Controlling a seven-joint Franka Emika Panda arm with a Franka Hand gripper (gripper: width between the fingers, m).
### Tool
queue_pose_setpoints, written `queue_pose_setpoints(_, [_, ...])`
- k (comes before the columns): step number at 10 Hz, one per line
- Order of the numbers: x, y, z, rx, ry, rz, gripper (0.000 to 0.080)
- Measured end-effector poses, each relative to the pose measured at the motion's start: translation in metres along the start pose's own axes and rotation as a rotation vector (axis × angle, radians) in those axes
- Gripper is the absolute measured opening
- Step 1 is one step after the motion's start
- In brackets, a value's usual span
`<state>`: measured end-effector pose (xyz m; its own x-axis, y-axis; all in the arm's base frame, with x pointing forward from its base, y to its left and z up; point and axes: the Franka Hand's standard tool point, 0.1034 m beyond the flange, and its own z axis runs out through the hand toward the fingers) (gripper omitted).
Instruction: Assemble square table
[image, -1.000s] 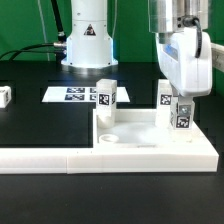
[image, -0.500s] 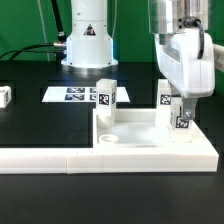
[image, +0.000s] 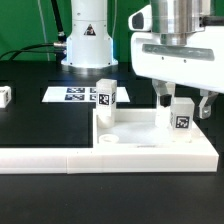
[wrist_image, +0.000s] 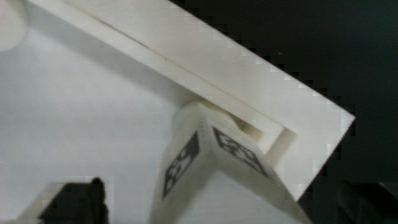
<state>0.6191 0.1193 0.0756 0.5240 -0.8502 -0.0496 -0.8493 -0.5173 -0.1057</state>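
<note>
The white square tabletop lies tray-side up against the white L-shaped barrier. One white tagged leg stands at its far corner on the exterior view's left. A second tagged leg stands at the near corner on the exterior view's right. My gripper is open and straddles this second leg, with a finger on each side and a gap to the leg. The wrist view shows the same leg in the tabletop's corner between my dark fingertips. A corner hole in the tabletop is open.
Another small white leg lies at the exterior view's left edge. The marker board lies behind the tabletop. The robot base stands at the back. The barrier runs along the front.
My gripper has turned about its vertical axis, from narrow side to broad side facing the exterior camera, and its fingers now stand apart from the right leg. The leg stays upright.
</note>
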Motion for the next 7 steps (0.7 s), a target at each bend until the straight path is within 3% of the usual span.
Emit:
queue_pose_setpoints(3, [0.0015,0.0006,-0.0013,-0.015,-0.003,-0.247,0.0648])
queue_pose_setpoints(5, [0.0018,-0.0021,-0.0039,-0.041,0.006,-0.483,0.0648])
queue_pose_setpoints(7, [0.0043,-0.0013,-0.0041,-0.044,0.009,-0.614,0.0649])
